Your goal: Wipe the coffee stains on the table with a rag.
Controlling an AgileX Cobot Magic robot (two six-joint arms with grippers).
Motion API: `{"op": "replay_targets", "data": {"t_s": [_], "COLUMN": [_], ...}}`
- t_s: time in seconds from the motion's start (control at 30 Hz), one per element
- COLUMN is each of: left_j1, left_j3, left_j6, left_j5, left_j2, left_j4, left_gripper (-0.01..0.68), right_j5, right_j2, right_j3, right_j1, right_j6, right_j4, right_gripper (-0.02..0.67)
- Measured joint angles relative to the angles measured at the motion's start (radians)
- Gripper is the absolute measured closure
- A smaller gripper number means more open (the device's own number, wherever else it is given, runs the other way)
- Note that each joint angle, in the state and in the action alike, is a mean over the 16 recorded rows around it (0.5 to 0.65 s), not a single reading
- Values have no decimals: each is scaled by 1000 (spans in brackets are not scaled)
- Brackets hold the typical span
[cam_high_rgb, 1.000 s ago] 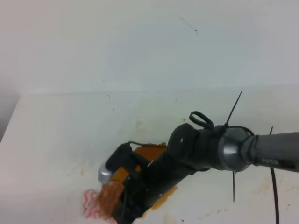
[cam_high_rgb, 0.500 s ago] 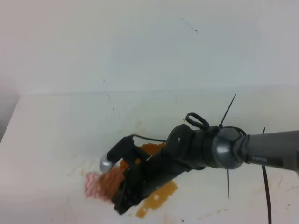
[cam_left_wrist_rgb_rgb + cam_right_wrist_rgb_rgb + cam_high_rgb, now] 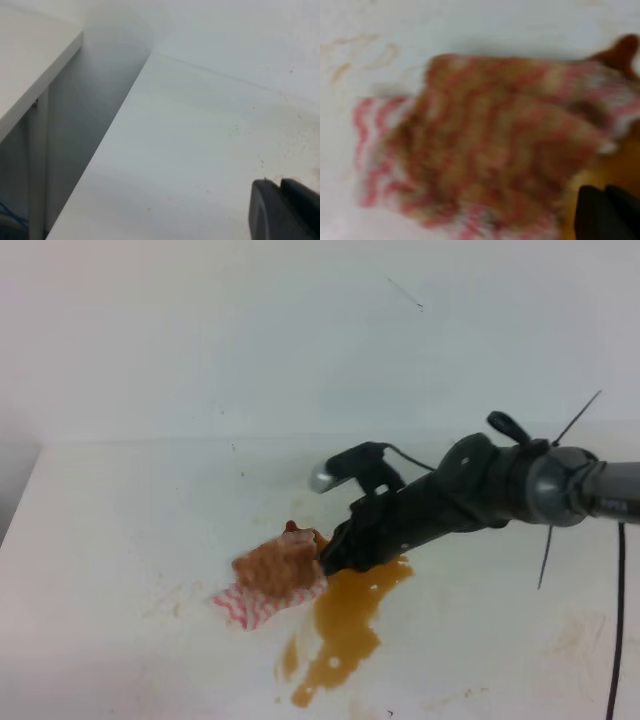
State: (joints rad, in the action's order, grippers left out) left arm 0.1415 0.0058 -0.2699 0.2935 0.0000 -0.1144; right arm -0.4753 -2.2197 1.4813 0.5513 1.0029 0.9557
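The right arm [image 3: 480, 495] reaches leftward across the middle, its hand [image 3: 328, 558] closed low.

bare lab, white table [image 3: 120, 530], blank wall [image 3: 300, 330]

The blurred, brown-soaked pink-striped rag [image 3: 490, 145] lies on the white table [image 3: 470, 25], touching amber coffee stains [image 3: 615, 175].

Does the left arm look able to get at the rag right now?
Probably not easily: the left gripper looks over bare table near its edge, while the right gripper sits against the rag.
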Motion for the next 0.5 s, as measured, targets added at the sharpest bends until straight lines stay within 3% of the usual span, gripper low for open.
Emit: {"op": "replay_targets", "data": {"t_s": [0.2,0.5], "left_j1": [0,0], "left_j3": [4,4], "left_j6": [0,0], "left_j5": [-1,-1], "left_j2": [0,-2], "left_j4": [0,0], "left_gripper": [673,673], "right_j5": [-11,-26], "right_j2": [11,13], "right_j3": [10,91], "right_j1": [-33,42], "right_j6": [60,125], "right_j4": [-8,-64], "right_gripper": [561,302]}}
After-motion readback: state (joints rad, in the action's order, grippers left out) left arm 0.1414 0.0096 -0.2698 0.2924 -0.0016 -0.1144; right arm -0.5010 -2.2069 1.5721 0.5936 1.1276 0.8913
